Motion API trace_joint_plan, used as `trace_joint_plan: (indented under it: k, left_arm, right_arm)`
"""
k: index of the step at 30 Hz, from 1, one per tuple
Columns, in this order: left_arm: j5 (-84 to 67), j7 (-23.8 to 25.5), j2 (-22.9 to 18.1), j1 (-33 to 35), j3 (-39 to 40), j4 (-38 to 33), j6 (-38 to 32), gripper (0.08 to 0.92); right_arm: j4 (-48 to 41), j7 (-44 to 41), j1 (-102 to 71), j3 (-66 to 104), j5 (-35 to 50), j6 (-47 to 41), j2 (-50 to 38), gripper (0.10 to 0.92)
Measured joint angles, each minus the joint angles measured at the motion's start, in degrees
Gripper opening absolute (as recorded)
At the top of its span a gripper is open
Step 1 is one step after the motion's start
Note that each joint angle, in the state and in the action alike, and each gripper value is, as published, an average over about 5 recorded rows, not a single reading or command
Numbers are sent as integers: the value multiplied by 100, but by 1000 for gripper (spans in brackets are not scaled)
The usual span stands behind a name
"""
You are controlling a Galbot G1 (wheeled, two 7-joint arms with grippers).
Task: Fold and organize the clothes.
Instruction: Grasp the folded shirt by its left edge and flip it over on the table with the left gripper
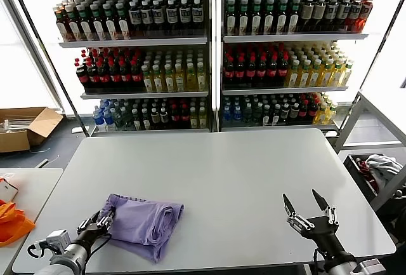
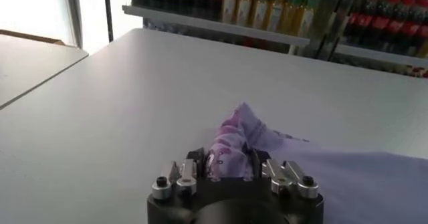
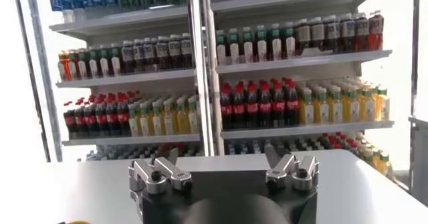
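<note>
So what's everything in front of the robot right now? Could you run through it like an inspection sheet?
Surface: grey table, mostly bare.
Job's things: one lavender T-shirt, loosely folded near the front left edge; printed fabric bunched at one corner.
Clutter: nothing seen on the table.
Grippers: left gripper closing on the shirt's left edge; right gripper open, above the table's front right, holding nothing.
Cables: nothing seen on the table.
Surroundings: shelves of bottled drinks behind; cardboard box on the floor left; orange bag on a side table.
</note>
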Motion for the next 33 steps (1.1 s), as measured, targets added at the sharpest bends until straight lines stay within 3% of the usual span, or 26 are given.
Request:
trace_joint_plan:
  k: [9,12,26,33]
  left_arm:
    - [-26,-33,-332,117,-247,-135,-105,175]
    - [-44,-72,-439,135,-462,-221,-150,130]
    - [-476,-82,-200,383,-2063,-955,-155,126]
    - [-666,-178,-130,516,-2445,-1564,-47,126]
  right_arm:
    - [-142,-2,122,-104,1,-3,-88,823]
    - [-202,-1,171,-159,6,-11,-117,823]
    - [-475,-13,400,-410,78,-10,-268,823]
    - [-450,-55,411,-419,97,45,-297,823]
